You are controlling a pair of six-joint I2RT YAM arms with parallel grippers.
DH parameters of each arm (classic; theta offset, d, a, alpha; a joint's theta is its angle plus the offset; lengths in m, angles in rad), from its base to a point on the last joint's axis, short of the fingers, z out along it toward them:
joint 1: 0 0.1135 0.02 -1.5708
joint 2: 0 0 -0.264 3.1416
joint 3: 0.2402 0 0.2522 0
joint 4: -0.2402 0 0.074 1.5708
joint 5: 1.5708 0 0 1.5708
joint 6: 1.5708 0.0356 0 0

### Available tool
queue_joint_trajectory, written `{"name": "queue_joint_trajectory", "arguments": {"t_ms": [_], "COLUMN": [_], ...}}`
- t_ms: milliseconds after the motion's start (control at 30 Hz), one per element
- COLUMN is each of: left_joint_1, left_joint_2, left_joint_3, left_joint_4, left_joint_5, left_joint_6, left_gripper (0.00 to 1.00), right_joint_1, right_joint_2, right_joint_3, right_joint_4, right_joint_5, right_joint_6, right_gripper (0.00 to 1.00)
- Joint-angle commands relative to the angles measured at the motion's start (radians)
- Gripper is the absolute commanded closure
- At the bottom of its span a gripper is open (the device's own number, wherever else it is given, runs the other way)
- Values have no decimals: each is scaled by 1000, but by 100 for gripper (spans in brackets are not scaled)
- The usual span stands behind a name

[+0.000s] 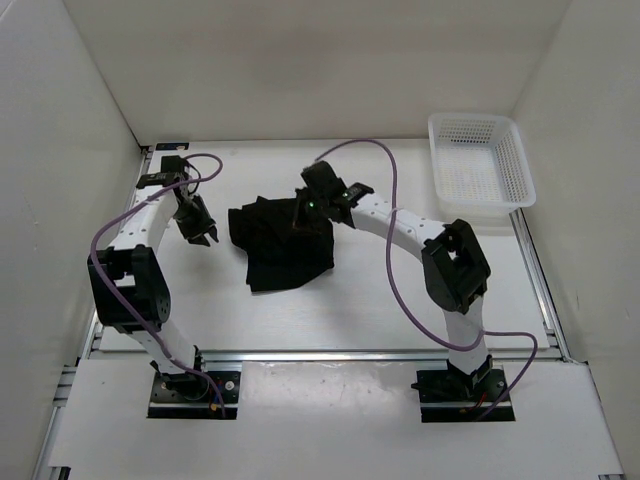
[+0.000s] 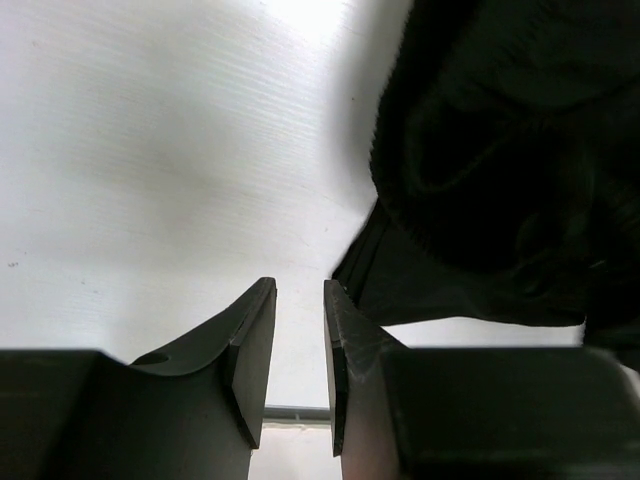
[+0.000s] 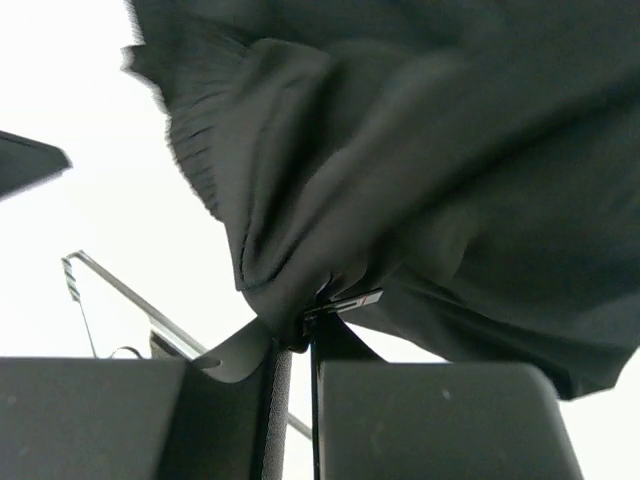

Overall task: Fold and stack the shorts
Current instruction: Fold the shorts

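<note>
While closed, right end effector (image 3: 300,330): shorts (image 3: 450,150).

This is a robotics lab test cell, not a lived-in room: a bare white table (image 1: 300,320) is boxed in by plain white panels (image 1: 300,70) on its left, right and far sides. The left arm (image 1: 125,285) and the right arm (image 1: 455,265) are bolted on black base plates (image 1: 195,395) at the near edge, along aluminium rails (image 1: 330,354), with purple cables (image 1: 365,141) looping over them. A white plastic mesh basket (image 1: 472,118) sits in the far right corner.
</note>
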Motion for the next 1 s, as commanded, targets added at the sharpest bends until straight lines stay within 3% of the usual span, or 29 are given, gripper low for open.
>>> {"name": "queue_joint_trajectory", "arguments": {"t_ms": [0,67,167,200,233,300,400,433,467,533,567,600,667,733,767,967], "left_joint_1": [0,0,0,0,0,0,0,-9,-9,-43,-52,-61,-84,-112,-124,-199], "left_joint_2": [-79,-102,-112,-125,-125,-136,-136,-127,-118,-67,-44,17,89,210,253,640], "left_joint_3": [-22,-31,-40,-50,-50,-50,-21,4,19,59,108,140,246,377,433,909], "left_joint_4": [10,1,1,1,1,-10,-19,-19,-19,-5,4,4,4,-16,-33,-201], "left_joint_5": [9,31,31,31,31,31,31,31,20,11,-6,-18,-18,-34,-52,-137], "left_joint_6": [3,3,-7,-7,-7,-7,-7,-7,3,3,-9,-10,-31,-40,-49,-82], "left_gripper": [63,63,57,57,55,54,51,47,47,32,27,21,19,19,19,17], "right_joint_1": [4,-5,-14,-14,-29,-43,-66,-77,-88,-103,-121,-121,-150,-161,-175,-210], "right_joint_2": [100,183,373,459,488,507,372,331,258,188,126,95,7,-71,-96,-249], "right_joint_3": [208,423,674,836,895,940,778,717,605,490,374,313,197,32,-18,-296], "right_joint_4": [-63,-101,-140,-140,-149,-119,-25,-13,-13,-13,-13,-13,-13,-13,-13,-13], "right_joint_5": [36,6,-99,-120,-143,-177,-177,-159,-101,-68,-59,-44,-22,-7,7,18], "right_joint_6": [-99,-119,-166,-167,-176,-167,-186,-186,-186,-197,-197,-197,-197,-206,-206,-216], "right_gripper": [100,100,56,37,36,36,43,63,73,95,99,99,96,80,76,71]}}
